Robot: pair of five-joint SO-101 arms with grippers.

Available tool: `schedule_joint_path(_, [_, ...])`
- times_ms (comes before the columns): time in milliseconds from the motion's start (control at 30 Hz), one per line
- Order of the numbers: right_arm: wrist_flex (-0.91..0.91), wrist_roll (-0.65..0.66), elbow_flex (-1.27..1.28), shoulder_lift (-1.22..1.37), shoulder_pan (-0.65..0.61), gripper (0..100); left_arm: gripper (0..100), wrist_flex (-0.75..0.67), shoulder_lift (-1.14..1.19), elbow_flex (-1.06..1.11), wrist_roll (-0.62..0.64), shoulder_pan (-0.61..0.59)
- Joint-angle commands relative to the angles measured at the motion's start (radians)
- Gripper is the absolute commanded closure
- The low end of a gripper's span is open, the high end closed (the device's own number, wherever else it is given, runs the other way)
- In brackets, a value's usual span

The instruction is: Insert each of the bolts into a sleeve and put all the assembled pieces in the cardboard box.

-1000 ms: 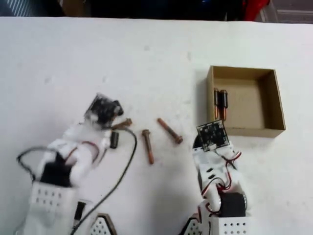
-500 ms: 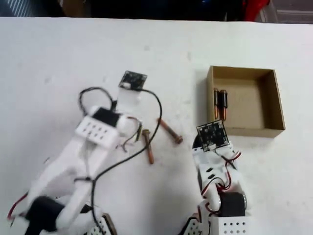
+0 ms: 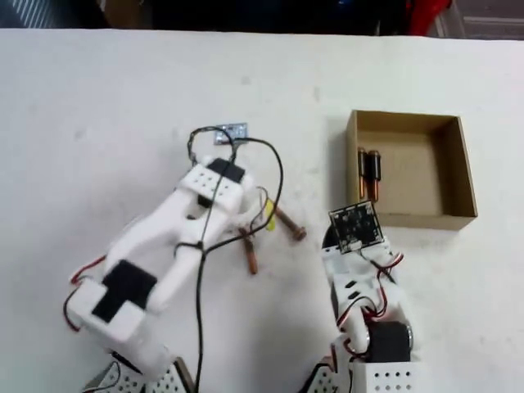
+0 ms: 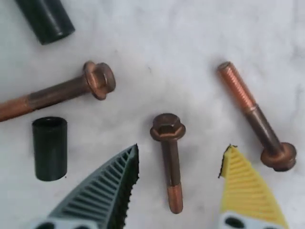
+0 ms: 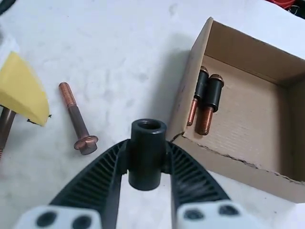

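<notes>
Three copper bolts lie loose on the white table: one (image 4: 57, 93), a middle one (image 4: 170, 157) and a third (image 4: 257, 119). Two black sleeves (image 4: 49, 148) (image 4: 45, 19) lie beside them. My left gripper (image 4: 182, 150) hangs open over the middle bolt, its grey and yellow fingers on either side of it. My right gripper (image 5: 147, 150) is shut on a black sleeve (image 5: 147, 157), held upright just off the front left corner of the cardboard box (image 3: 468, 172). Two assembled pieces (image 3: 368, 173) lie inside the box along its left wall.
The left arm (image 3: 172, 237) stretches from the near left edge toward the table's middle, with its cable looping over it. The right arm (image 3: 364, 303) stands at the near right. White table surface lies open to the far side and left.
The left arm has swung from the left side to the right, and now sits over the loose bolts. The right arm and its sleeve have kept still.
</notes>
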Motion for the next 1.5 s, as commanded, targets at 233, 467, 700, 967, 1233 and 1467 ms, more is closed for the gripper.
schedule_joint_path(233, [0.001,-0.005,-0.006,-0.013,0.012,98.1,70,-0.012,0.142,-0.143,0.132,-0.013])
schedule_joint_path(467, [0.001,-0.005,-0.006,-0.013,0.012,98.1,70,-0.012,0.151,-0.132,0.146,-0.054])
schedule_joint_path(700, [0.001,-0.003,-0.006,-0.013,0.012,98.1,70,0.025,0.153,-0.132,0.146,-0.042])
schedule_joint_path(967, [0.001,-0.003,-0.006,-0.013,0.012,98.1,70,0.032,0.153,-0.124,0.143,-0.033])
schedule_joint_path(1233, [0.001,-0.003,-0.006,-0.013,0.012,98.1,79,0.026,0.153,-0.104,0.141,-0.002])
schedule_joint_path(1467, [0.001,-0.003,-0.006,-0.013,0.012,98.1,79,0.032,0.153,-0.101,0.141,0.002])
